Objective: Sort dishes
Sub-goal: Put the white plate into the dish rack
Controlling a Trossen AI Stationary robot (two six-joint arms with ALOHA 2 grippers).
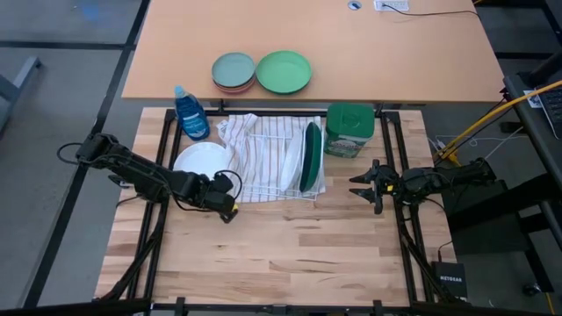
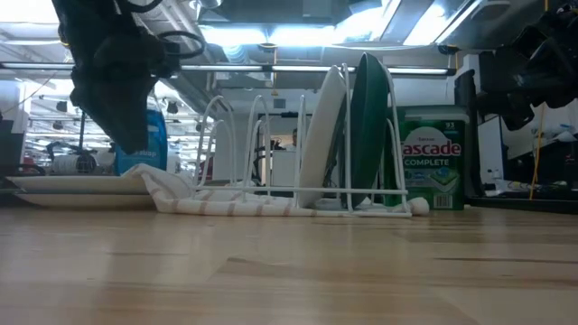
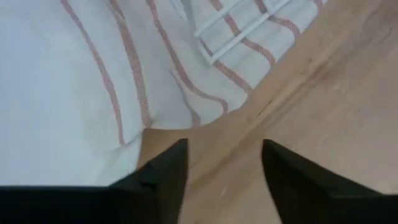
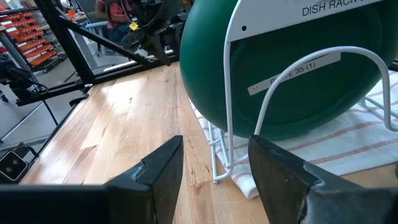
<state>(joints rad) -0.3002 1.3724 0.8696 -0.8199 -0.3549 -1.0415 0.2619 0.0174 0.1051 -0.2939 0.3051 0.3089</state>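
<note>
A white wire dish rack (image 1: 277, 158) stands on a red-striped towel (image 1: 255, 140). A dark green plate (image 1: 311, 158) and a white plate (image 1: 292, 162) stand on edge in its right end; both show in the low view, green (image 2: 370, 126) and white (image 2: 323, 144). Another white plate (image 1: 202, 160) lies flat left of the rack. No dark blue plate shows. My left gripper (image 1: 230, 209) is open, above the wood at the towel's near left corner (image 3: 186, 93). My right gripper (image 1: 356, 186) is open, right of the rack, facing the green plate (image 4: 292, 68).
A blue soap bottle (image 1: 190, 112) stands behind the flat plate. A green Cascade box (image 1: 349, 130) stands right of the rack. A light-green plate (image 1: 284, 71) and a grey-teal plate (image 1: 233, 70) lie on the far table. Bare wood (image 1: 290, 254) fills the near half.
</note>
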